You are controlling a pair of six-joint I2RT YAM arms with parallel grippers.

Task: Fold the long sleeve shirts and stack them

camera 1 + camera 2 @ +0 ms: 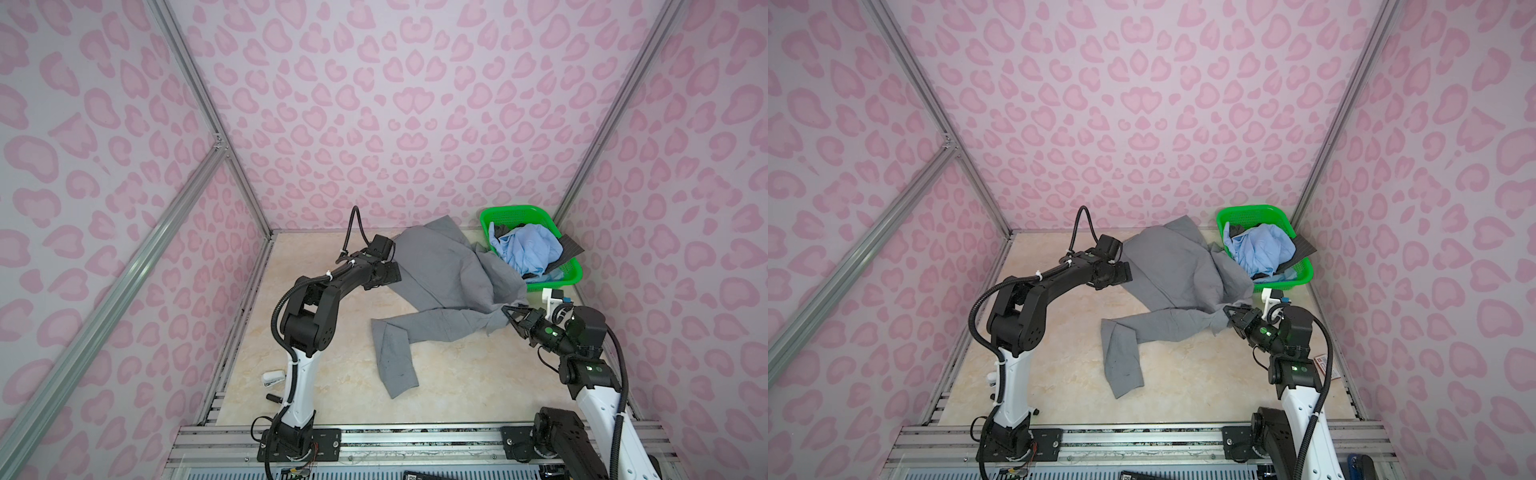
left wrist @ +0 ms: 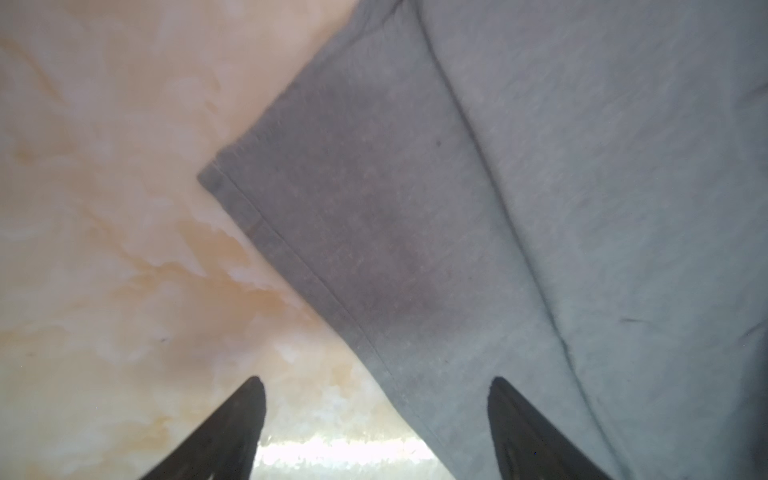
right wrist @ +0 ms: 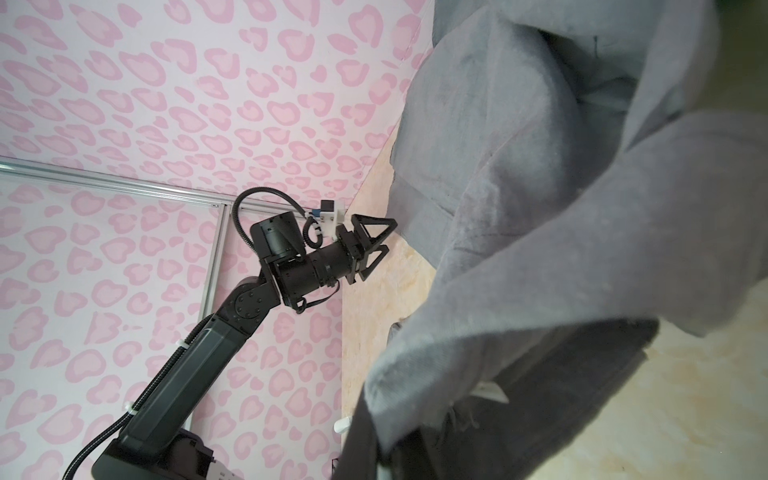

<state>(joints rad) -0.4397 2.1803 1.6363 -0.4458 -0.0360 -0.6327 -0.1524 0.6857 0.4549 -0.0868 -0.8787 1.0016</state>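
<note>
1. In both top views the grey shirt (image 1: pixel 440 270) (image 1: pixel 1175 266) lies crumpled on the tabletop (image 1: pixel 332 374), and its edge touches the basket (image 1: pixel 515 214) (image 1: pixel 1254 216). A blue shirt (image 1: pixel 525 249) and a dark shirt (image 1: pixel 571 247) lie in the basket. The right pincer (image 1: pixel 510 312) (image 1: pixel 1231 311), near the basket, is closed on a corner of the grey shirt. The left pincer (image 1: pixel 394 274) (image 1: pixel 1124 272) is at the shirt side far from the basket.
2. In the left wrist view the left pincer (image 2: pixel 376 380) is open. One finger (image 2: pixel 241 424) is over bare tabletop (image 2: pixel 104 208), the other (image 2: pixel 523 428) over the grey shirt (image 2: pixel 415 208).
3. In the right wrist view the grey shirt (image 3: pixel 540 208) hangs close before the camera. The left pincer (image 3: pixel 390 236) stands open at its edge.
</note>
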